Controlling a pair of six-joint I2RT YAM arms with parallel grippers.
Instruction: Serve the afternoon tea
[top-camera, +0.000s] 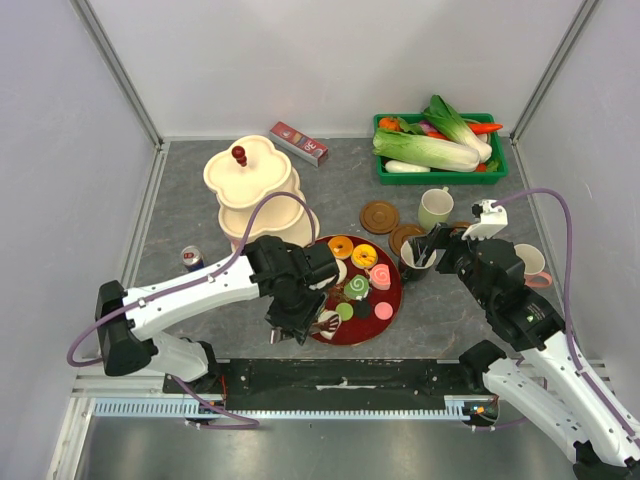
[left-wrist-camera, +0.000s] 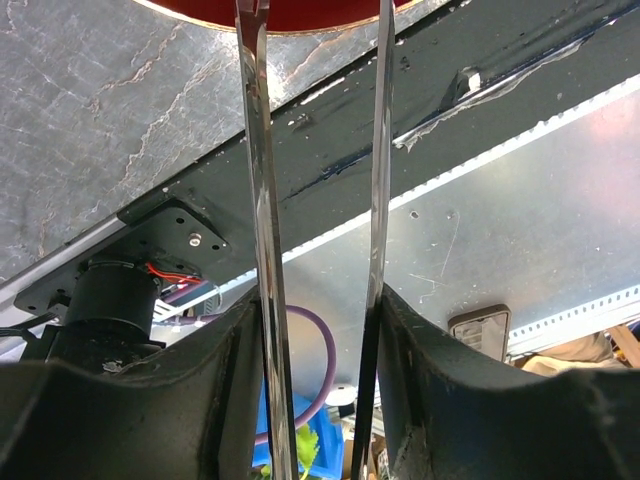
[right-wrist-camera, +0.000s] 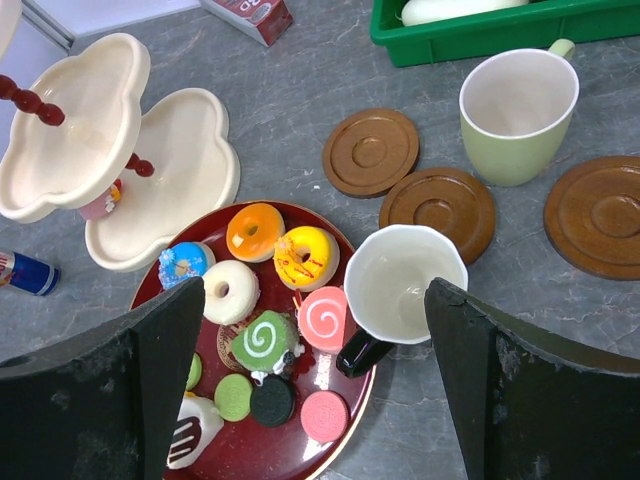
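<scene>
The left gripper stood at the near-left rim of the red plate, its jaws pressed on the 2 steel blades of a pair of tongs. The blades stood narrowly apart and ran straight out from the fingers toward the plate's edge. In the left wrist view their tips passed out of frame, so whether they pinched anything could not be told.

The nearest sweet was the white cake with chocolate stripes. It lay on the plate's near-left part, just beside the working end of the tongs in the top view. The donuts and the 2 swirl cakes lay farther in, toward the back and right of the plate.

Judged from this layout, the coming pick turned on the long axis of the tongs. It pointed in over the near rim, so the striped cake lay closest ahead of the tips, and the left arm was much nearer to it than the right.

The right gripper hung wide open and empty above the black mug. The mug stood just beside the plate's right rim, closer to the right finger, with its handle toward the plate. 3 brown coasters and the pale green mug stood behind it, apart from both grippers.
</scene>
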